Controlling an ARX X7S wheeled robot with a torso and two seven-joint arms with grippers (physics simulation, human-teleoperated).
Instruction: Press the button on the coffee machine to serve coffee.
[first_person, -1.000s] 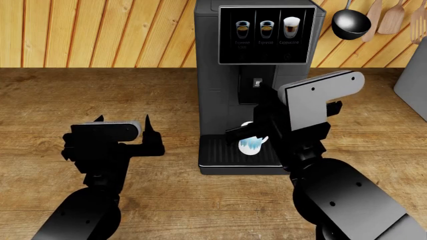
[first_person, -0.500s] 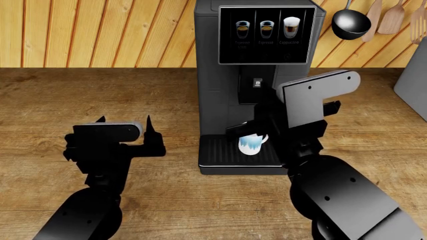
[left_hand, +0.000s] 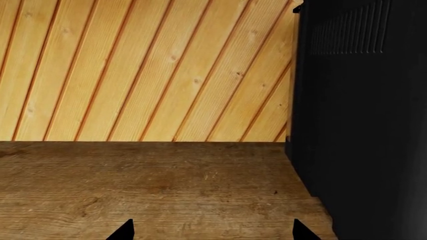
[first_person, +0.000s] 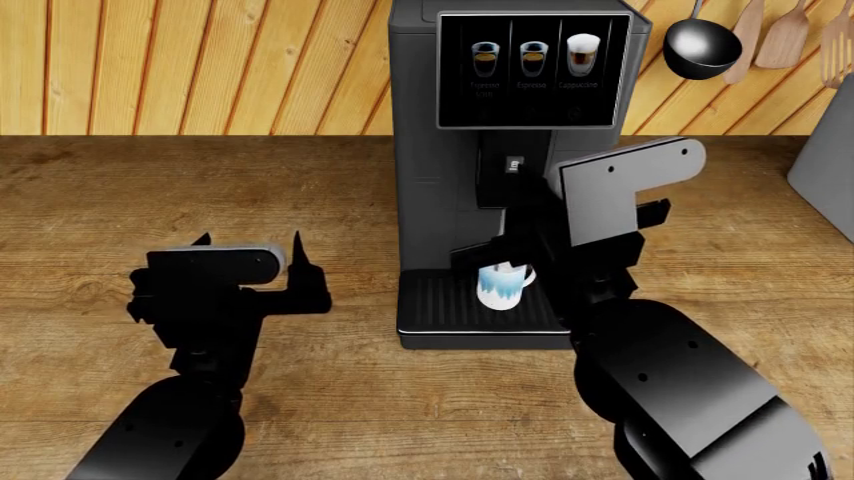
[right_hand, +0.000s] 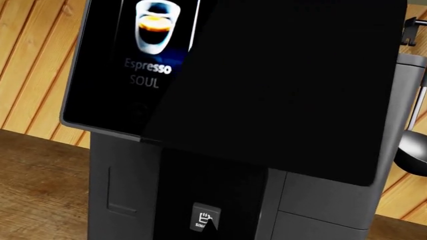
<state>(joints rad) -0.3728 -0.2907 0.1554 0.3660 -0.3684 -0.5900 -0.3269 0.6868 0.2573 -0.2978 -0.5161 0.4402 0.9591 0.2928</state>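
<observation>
The coffee machine (first_person: 434, 150) is a tall dark grey box at the back of the wooden counter. Its black screen (first_person: 534, 70) shows three drink pictures. A small square button (first_person: 514, 165) sits on the spout block below the screen. A white and blue cup (first_person: 505, 287) stands on the ridged drip tray (first_person: 441, 310). My right gripper (first_person: 518, 205) is shut and raised in front of the spout block. In the right wrist view its tip (right_hand: 212, 227) is at the lower edge of the button (right_hand: 205, 217). My left gripper (first_person: 250, 250) is open and empty, left of the machine.
A black ladle (first_person: 701, 45) and wooden utensils (first_person: 787, 35) hang on the plank wall at the right. A grey object (first_person: 827, 180) stands at the right edge. The machine's dark side (left_hand: 360, 120) is close to my left gripper (left_hand: 211, 231).
My right arm has risen and moved slightly left, closer to the machine's front. The left arm, the cup and the machine have not moved.
</observation>
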